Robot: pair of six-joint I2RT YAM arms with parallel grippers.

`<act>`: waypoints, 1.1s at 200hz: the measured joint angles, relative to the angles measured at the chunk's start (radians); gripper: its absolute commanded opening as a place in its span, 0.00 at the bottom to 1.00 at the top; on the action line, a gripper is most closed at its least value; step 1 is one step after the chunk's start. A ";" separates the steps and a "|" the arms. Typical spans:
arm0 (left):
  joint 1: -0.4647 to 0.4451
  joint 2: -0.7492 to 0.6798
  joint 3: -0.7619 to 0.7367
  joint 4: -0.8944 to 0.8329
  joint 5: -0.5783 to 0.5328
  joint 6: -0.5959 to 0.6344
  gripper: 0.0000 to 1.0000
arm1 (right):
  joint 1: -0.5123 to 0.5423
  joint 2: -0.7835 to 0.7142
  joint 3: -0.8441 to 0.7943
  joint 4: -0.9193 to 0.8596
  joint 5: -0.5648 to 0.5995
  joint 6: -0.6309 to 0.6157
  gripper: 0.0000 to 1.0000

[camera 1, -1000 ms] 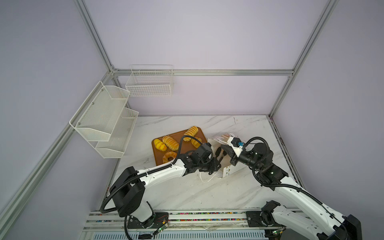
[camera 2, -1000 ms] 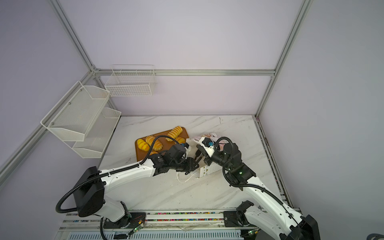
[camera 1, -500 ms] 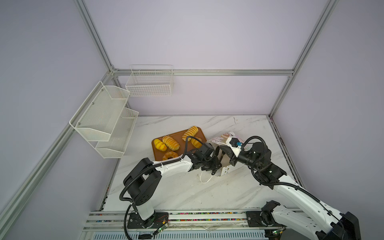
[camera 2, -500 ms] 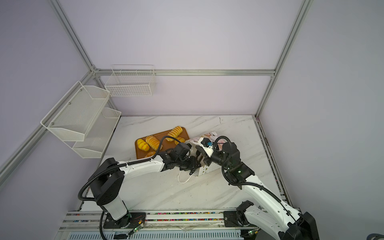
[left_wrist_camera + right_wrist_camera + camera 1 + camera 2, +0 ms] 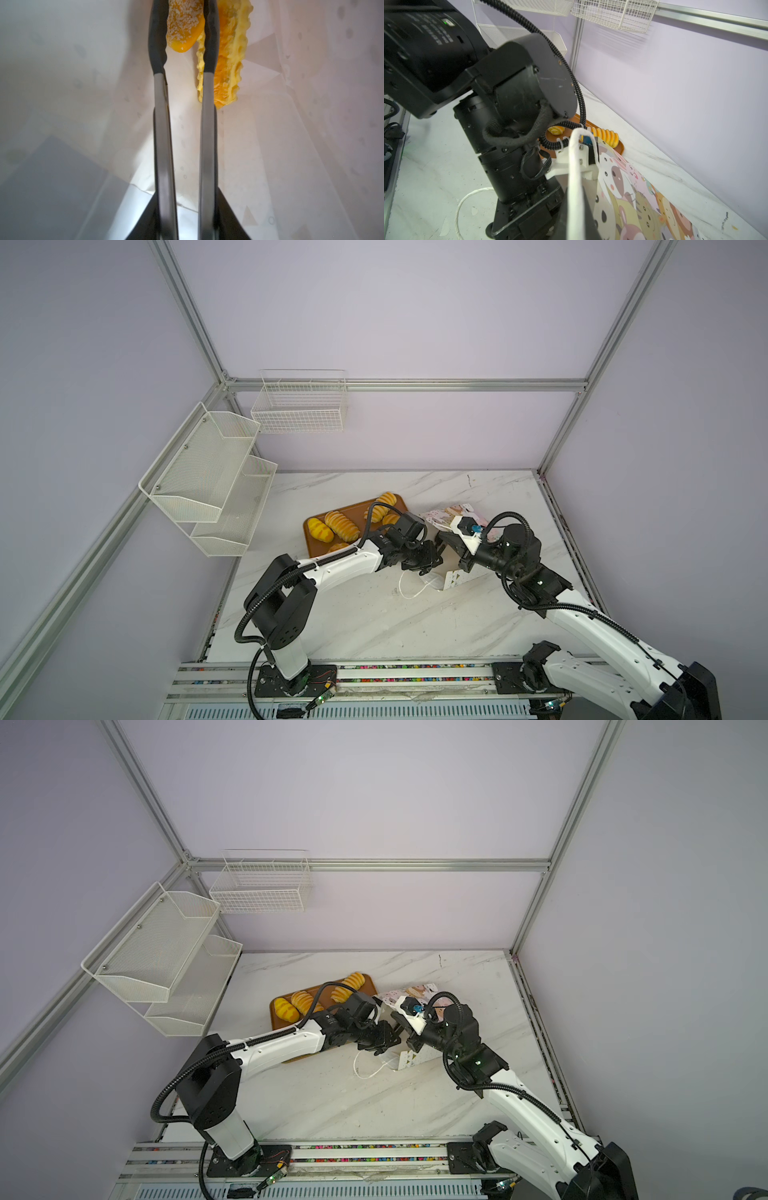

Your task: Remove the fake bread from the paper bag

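Observation:
The paper bag (image 5: 453, 515) with cartoon animal faces lies on its side on the marble table, its mouth toward the left arm. My right gripper (image 5: 448, 540) is shut on the bag's upper rim, with a white cord handle (image 5: 575, 176) lying over its finger. My left gripper (image 5: 184, 12) is at the bag's mouth with only its fingers inside, its black body visible in both top views. Its long fingers (image 5: 159, 41) press both sides of a speckled orange-yellow fake bread (image 5: 180, 39). A ridged yellow loaf (image 5: 230, 62) lies beside it against the white bag wall (image 5: 301, 145).
A brown tray (image 5: 318, 549) with several yellow loaves (image 5: 343, 526) sits just left of the bag, under the left arm. The bag's other cord handle (image 5: 409, 592) trails on the table. White wire shelves (image 5: 208, 485) and a wire basket (image 5: 299, 406) hang on the walls.
My left arm has moved toward the back wall in the bag's mouth and its fingers have narrowed onto the speckled bread. The right gripper has stayed on the bag's rim.

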 measured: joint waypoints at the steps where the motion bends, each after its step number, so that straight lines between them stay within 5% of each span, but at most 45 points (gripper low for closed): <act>1: 0.000 -0.001 0.000 -0.002 0.001 0.001 0.31 | 0.000 0.000 0.000 0.000 0.000 0.000 0.00; 220: 0.004 -0.014 0.002 -0.024 -0.008 -0.012 0.38 | 0.000 0.011 0.002 -0.021 -0.013 -0.042 0.00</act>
